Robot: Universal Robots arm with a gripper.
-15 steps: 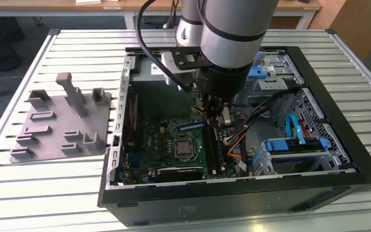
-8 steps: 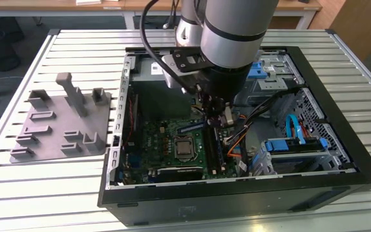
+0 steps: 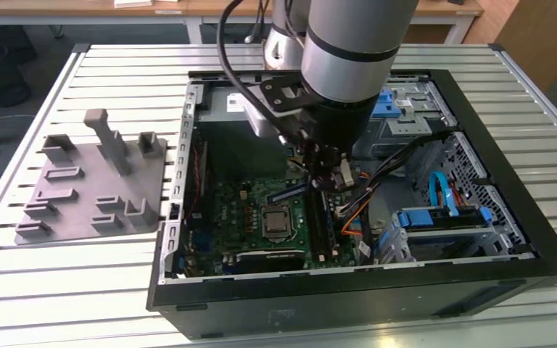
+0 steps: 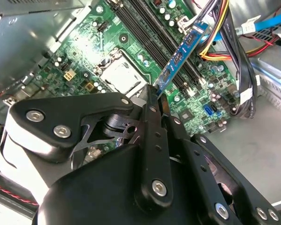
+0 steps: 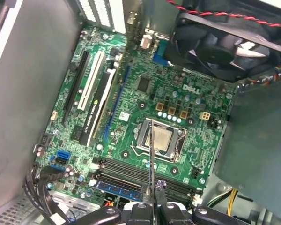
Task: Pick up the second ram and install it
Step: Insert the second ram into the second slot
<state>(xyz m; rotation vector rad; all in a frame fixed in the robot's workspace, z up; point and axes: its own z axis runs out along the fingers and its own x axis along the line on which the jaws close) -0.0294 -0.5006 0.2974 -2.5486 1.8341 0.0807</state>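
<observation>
1. Gripper point(image 4: 156, 96) is closed tight on one end of the second ram point(image 4: 180, 58), held over the motherboard point(image 5: 178, 93) by the black slots point(image 5: 131, 171), not seated
2. An end-only hold could let the strip pivot or slip
3. If tilted, it could miss the slot or snag the cables point(image 4: 239, 70)

Bright, even light; faint sheen on the second ram point(image 4: 179, 57)
</observation>
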